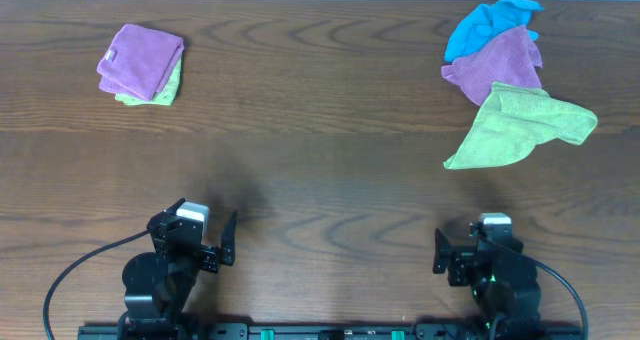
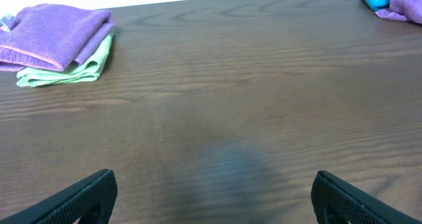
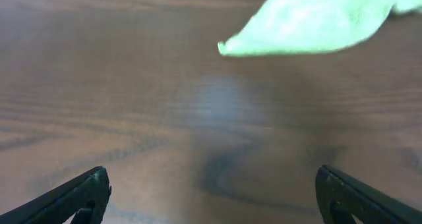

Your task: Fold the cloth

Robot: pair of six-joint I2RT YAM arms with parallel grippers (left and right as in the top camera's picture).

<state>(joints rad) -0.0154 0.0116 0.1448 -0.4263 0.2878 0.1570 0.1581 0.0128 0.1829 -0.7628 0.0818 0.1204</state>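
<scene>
Soft, even light falls on the dark desk (image 1: 320,100). The overhead view is sharp, with only faint shadows along the edges of the green cloth (image 1: 515,130). The left wrist view is crisp too, with a pale bluish sheen on the wood just ahead of the left tool (image 2: 214,181). The right wrist view is blurred throughout. There the green cloth looks washed out, and a dull glare patch sits just below it.
</scene>
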